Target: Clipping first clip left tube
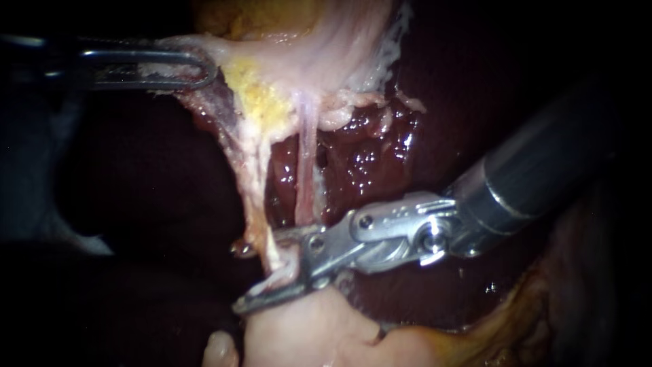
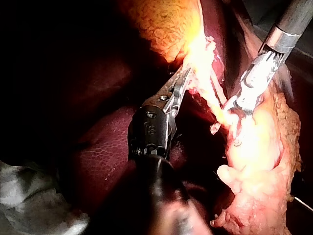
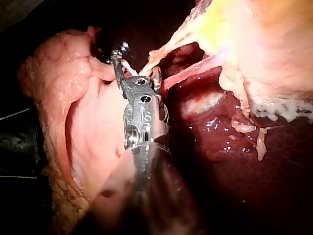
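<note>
Two pale tubes run down from the gallbladder's (image 1: pixel 319 47) stretched pale tissue over the dark liver (image 1: pixel 367 156). The left tube (image 1: pixel 255 197) is whitish and ragged; the right tube (image 1: pixel 307 163) is thin and pink. My right instrument (image 1: pixel 261 268) comes in from the right and its jaws stand open astride the lower end of the left tube, which passes between them; the same shows in the right wrist view (image 3: pixel 134 63). My left instrument (image 1: pixel 204 68) enters at upper left, its jaws shut on the gallbladder's pale tissue and holding it taut (image 2: pixel 183 78).
A pale pink lump of tissue (image 1: pixel 305 333) lies just under the right instrument's jaws. Yellow fatty tissue (image 1: pixel 261 95) sits where the tubes meet the gallbladder. Wet dark liver surface fills the space behind the tubes. The right instrument's shaft (image 1: pixel 543 170) crosses the right side.
</note>
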